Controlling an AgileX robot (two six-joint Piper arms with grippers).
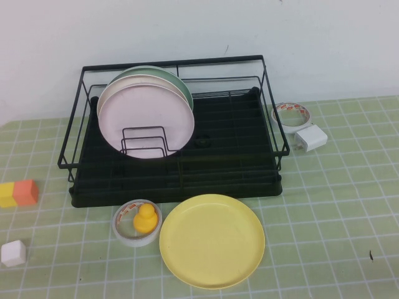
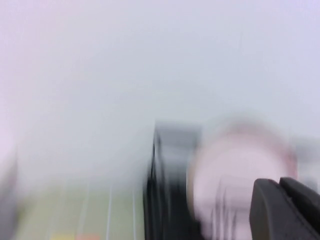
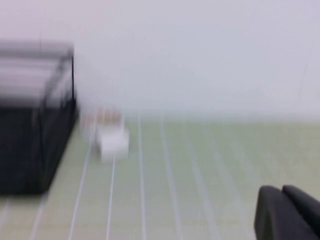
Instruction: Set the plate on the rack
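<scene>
The pale-yellow plate (image 1: 212,240) lies flat on the green checked mat, just in front of the black wire rack (image 1: 237,187). A pale pink plate (image 1: 146,118) stands upright in the rack's left dividers, with a cream plate and a green plate (image 1: 177,81) behind it. Neither arm shows in the high view. My left gripper (image 2: 280,182) is shut and empty, facing the rack (image 2: 167,200) and the pink plate (image 2: 230,170) from a distance. My right gripper (image 3: 282,190) is shut and empty above the mat, to the right of the rack (image 3: 30,145).
A tape roll (image 1: 121,232) with a yellow duck toy (image 1: 144,219) inside sits left of the yellow plate. An orange-and-yellow block (image 1: 19,193) and a white cube (image 1: 13,252) lie at the far left. Another tape roll (image 1: 293,113) and a white charger (image 1: 311,137) lie right of the rack.
</scene>
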